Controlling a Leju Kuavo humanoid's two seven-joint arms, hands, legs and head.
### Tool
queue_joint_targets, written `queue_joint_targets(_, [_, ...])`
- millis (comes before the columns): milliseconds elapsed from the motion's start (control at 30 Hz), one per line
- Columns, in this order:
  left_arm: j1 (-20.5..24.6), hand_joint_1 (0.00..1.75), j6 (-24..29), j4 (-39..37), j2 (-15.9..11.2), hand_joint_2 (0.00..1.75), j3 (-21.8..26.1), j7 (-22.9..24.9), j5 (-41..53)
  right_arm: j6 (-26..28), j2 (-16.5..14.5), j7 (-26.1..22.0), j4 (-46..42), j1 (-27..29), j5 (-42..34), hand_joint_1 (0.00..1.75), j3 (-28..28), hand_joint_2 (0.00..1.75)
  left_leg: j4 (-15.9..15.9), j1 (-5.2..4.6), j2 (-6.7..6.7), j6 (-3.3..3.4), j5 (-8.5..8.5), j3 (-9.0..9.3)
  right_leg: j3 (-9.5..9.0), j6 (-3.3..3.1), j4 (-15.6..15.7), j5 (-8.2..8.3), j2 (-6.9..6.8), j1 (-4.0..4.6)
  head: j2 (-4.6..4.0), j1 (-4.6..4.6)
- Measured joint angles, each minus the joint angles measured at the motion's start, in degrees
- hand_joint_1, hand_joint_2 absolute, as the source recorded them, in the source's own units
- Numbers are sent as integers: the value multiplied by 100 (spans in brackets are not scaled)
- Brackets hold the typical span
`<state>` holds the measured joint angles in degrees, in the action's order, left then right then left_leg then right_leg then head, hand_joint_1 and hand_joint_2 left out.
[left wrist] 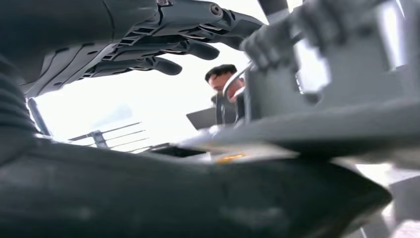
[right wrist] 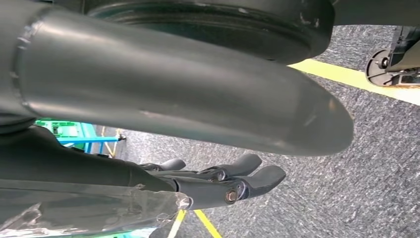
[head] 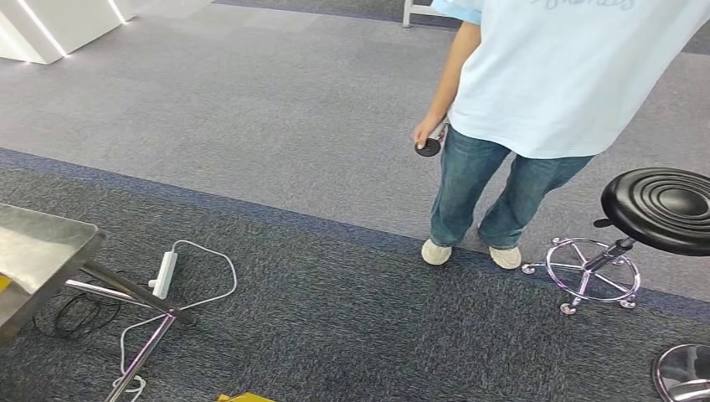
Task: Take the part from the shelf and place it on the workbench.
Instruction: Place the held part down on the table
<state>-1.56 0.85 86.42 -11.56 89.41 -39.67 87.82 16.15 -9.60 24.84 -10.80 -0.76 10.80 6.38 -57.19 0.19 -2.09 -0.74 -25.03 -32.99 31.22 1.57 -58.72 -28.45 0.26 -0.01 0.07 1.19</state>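
In the left wrist view, blurred grey shapes (left wrist: 317,64) stand on a flat grey surface (left wrist: 322,126) just beyond the left hand (left wrist: 148,44). I cannot tell if one of them is the part, nor which way it points. This hand has its fingers stretched apart and holds nothing. The right hand (right wrist: 213,183) hangs over the carpet (right wrist: 376,163), fingers straight, side by side, nothing in them. Far right, a person (head: 553,75) stands beside a black stool (head: 661,205); near left is a metal table (head: 42,243).

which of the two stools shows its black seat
The stool beside the person, with the ribbed black seat. The other stool, in the corner, shows a chrome base.
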Motion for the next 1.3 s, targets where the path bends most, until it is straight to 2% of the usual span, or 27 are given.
queue_joint_targets(300, [-116,0,-609,423,-2,0,-24,-11,-85,-44,0,-1,0,7,-4,0,-1,0,0,0,0,1,-1,0,9,0,1,0,0,0,0,-1])
queue_joint_targets(567, [-136,0,-809,589,-13,0,-23,-11,-83,-60,0,0,0,10,-11,0,-2,0,0,0,0,1,-1,0,8,0,1,0,0,0,0,0])
queue_joint_targets(1300, [-135,0,-869,647,-2,0,7,-11,-19,-45,0,0,0,19,-20,0,-55,0,0,0,0,1,0,0,5,0,2,0,0,0,0,-1])
